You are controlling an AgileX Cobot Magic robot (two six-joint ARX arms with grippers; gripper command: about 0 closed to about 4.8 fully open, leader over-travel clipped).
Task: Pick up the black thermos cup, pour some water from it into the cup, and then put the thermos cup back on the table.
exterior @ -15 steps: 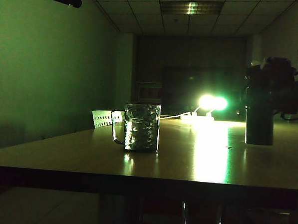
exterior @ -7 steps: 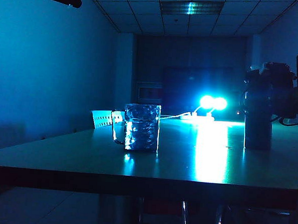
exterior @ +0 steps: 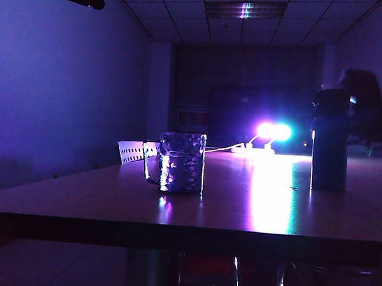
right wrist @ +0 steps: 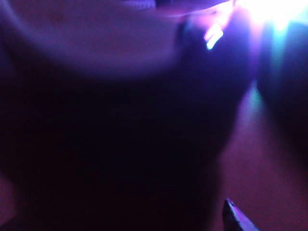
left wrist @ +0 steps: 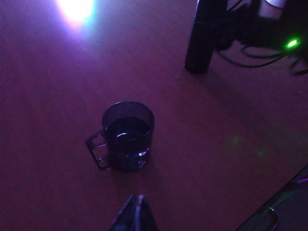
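- Right hand point(exterior: 364, 106): a blurred dark shape level with the middle of the black thermos cup point(exterior: 330, 141), just beside and behind it. Wide open, not clamped; dark and smeared in the exterior view, and nearly black in the right wrist view.
- Black thermos cup upright on the tabletop point(exterior: 79, 195), directly in front of the right hand, base flat and not tilted.
- Judged step: reaching in to grasp the thermos, which stands upright; the cup point(left wrist: 127, 134) seems to hold liquid.
- Spread the fingers fully before closing in; a half-open grip could knock the tall, slim body over.
- Move straight in, toward the thermos, not across it. Mind the flip lid near the top, which could catch on a finger.
- Lift only once the grip is firm, to avoid hooking the lid from below.
- Keep the path away from the cup, which stands well apart from the right hand, on the far side of the thermos.
- Left hand point(left wrist: 135, 215): narrow, tips together, holding nothing, hanging above the tabletop with the cup just ahead of it. Best kept motionless there.
- Beyond the thermos from the right hand, bright lamps point(exterior: 273, 130) throwing glare on the gloss. Trust the thermos outline, not its reflection.
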